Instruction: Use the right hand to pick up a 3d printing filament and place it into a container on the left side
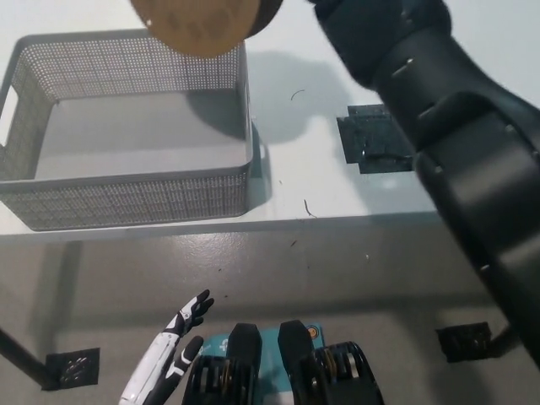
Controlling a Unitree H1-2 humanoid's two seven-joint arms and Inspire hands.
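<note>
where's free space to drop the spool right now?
Basket floor is bare wall to wall; spool hangs over its far right corner. Bare table lies between basket and black mat. Right side is crowded: right arm covers the mat's right part. Left hand rests low, below the table edge.

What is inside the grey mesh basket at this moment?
The basket shows only its bare grey floor with a shadow. The filament spool, carried above its far rim, hides part of the back wall. Right hand is out of view.
</note>
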